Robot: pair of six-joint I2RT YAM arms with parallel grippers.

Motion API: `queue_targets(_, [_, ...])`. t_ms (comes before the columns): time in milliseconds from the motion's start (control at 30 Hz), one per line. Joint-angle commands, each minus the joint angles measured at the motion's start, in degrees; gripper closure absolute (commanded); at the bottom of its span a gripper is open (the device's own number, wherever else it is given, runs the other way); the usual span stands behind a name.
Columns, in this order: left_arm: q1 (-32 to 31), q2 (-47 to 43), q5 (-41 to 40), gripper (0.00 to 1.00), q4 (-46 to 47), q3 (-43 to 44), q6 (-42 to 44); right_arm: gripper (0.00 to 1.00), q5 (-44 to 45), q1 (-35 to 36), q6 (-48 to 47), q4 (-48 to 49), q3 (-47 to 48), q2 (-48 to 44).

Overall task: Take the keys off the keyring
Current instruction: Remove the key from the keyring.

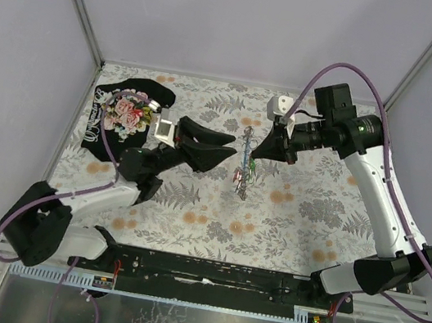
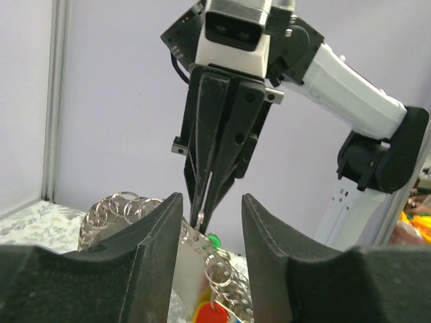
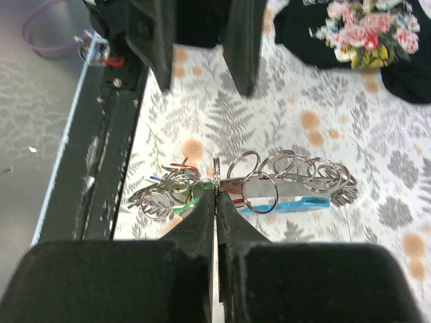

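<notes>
Top external: the keyring is held in the air above the middle of the desk, its long axis running near edge to far edge, keys at the near end. Right gripper pinches one ring from the right; left gripper, jaws apart, faces it just left.

left gripper, right gripper flank keyring, nearside open
</notes>
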Motion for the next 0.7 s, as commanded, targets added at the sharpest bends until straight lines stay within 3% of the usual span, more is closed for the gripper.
queue_targets(0, [1.0,-7.7,8.9,0.59,-17.0,1.2,11.8,1.0,9.6,0.5,-9.8,-13.3,7.8,1.6])
queue_targets(100, [0.9,-10.4,12.8,0.58,-33.9,3.6,22.0,1.0,17.5,2.2,-14.3,-19.1,10.8,3.5])
queue_targets(233, [0.0,-12.5,11.7,0.58,-41.5,2.1,33.1,1.0,31.4,6.3,-15.2,-23.4,12.6,5.7])
queue_targets(433, [-6.9,-10.1,3.2,0.56,-37.2,-0.4,43.4,1.0,44.8,9.9,-14.0,-25.6,13.7,7.5])
queue_targets(667, [-13.4,-1.8,-5.8,0.58,-23.1,-1.6,46.0,1.0,48.3,12.3,-12.6,-25.6,13.2,9.4])
